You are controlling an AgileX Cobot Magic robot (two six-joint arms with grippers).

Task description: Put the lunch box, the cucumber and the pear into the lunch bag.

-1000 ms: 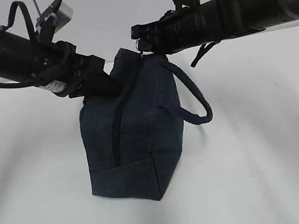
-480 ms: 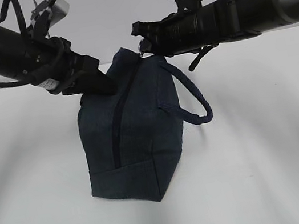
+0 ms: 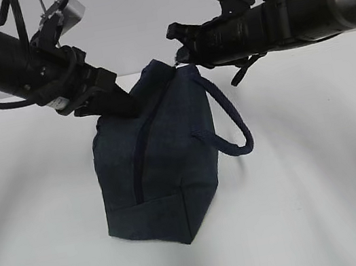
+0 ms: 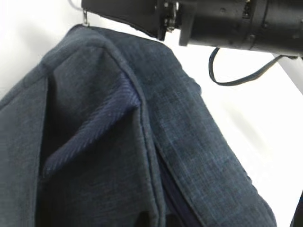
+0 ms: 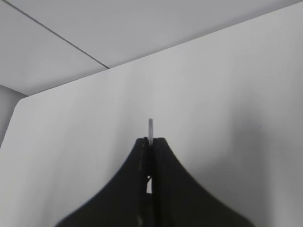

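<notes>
The dark navy lunch bag (image 3: 160, 170) stands on end on the white table, its zipper (image 3: 137, 154) running down the front and looking closed. Its loop handle (image 3: 227, 121) hangs at the right. My left gripper (image 3: 125, 104) is shut on the bag's fabric at the upper left; the left wrist view is filled with the bag (image 4: 118, 142). My right gripper (image 3: 178, 54) is shut at the bag's top corner on the silver ring pull (image 5: 150, 126), which also shows in the left wrist view (image 4: 85, 20). The lunch box, the cucumber and the pear are out of view.
The white table (image 3: 322, 169) spreads all round the bag, with a pale wall behind. The right arm (image 4: 227, 21) crosses the top of the left wrist view.
My right gripper has shifted a little to the right with the ring pull, and the bag's top has leaned right with it. My left gripper keeps its hold.
</notes>
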